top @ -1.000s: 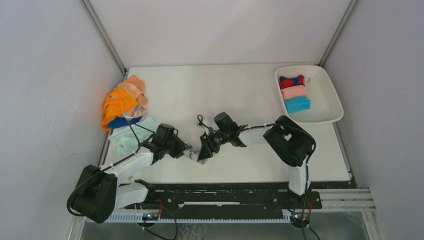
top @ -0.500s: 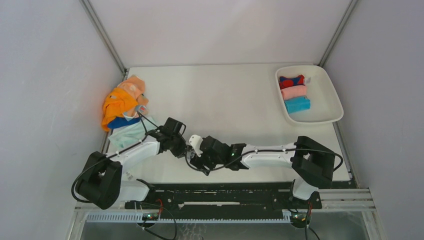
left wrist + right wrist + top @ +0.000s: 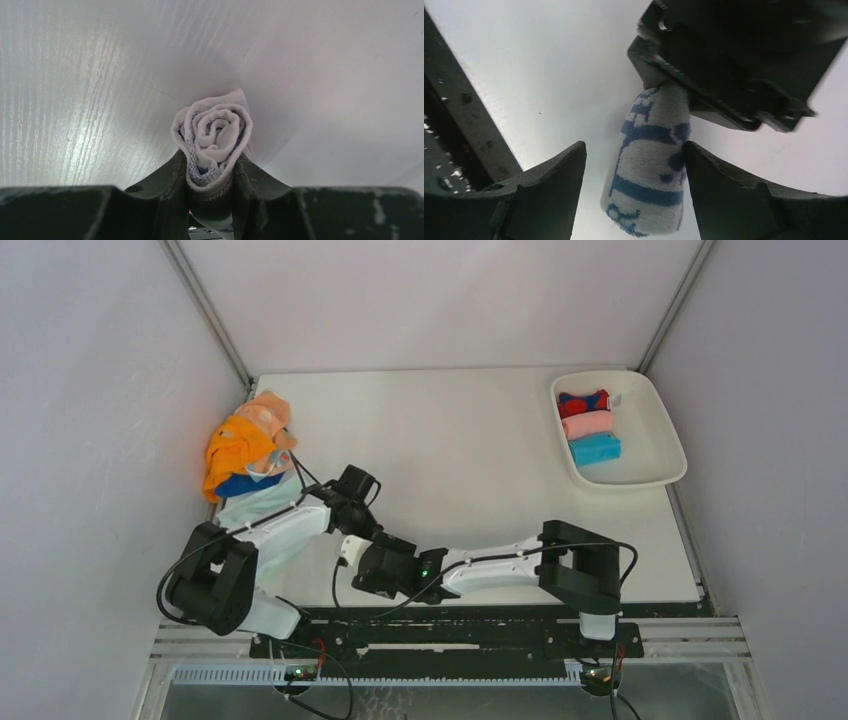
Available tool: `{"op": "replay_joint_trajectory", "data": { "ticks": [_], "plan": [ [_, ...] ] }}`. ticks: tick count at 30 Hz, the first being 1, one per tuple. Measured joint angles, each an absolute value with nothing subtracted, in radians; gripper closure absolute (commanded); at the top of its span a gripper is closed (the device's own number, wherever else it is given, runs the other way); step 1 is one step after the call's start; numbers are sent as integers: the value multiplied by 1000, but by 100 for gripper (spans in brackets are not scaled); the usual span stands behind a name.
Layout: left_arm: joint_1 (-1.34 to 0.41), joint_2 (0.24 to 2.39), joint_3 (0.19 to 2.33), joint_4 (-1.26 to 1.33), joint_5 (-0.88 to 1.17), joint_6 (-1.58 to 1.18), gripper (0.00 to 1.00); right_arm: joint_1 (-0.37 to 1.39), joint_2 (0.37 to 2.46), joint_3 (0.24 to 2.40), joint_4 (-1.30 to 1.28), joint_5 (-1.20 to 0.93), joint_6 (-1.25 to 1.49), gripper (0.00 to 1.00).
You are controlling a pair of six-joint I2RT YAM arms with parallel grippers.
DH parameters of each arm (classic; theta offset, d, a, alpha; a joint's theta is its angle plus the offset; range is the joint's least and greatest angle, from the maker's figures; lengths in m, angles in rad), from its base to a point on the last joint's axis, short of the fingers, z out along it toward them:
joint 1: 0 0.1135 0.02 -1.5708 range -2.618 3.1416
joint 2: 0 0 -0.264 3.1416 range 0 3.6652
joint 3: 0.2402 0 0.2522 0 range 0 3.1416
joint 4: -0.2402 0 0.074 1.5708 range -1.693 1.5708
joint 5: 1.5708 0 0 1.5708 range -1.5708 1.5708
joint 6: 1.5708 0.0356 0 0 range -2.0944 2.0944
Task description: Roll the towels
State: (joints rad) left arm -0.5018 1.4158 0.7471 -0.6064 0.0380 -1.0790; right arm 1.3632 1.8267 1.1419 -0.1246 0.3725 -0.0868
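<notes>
Left wrist: left gripper (image 3: 210, 165) clamped on white/blue-print roll (image 3: 212, 132), spiral end facing the camera. Right wrist: right gripper (image 3: 634, 147) released, jaws spread either side of that roll, gap on one side. Top external: both meet near-left on table (image 3: 450, 430); pile (image 3: 245, 445) at left edge, three rolled towels (image 3: 590, 425) in tray (image 3: 655, 475) far right.

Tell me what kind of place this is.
Probably a robot test cell: bare white walls enclose the table, the left arm and right arm are bolted to a rail, and rolled towels sit in a tray.
</notes>
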Motion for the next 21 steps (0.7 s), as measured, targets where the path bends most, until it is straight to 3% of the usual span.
{"op": "replay_joint_trajectory", "data": {
  "ticks": [12,21],
  "plan": [
    [-502,1436,761,-617,41,-1076,67,1377,1975,1222,-165,504,-87,32],
    [-505,1436,761,-612,45,-1076,65,1335,1994,1257,-189,480,-67,35]
  ]
}}
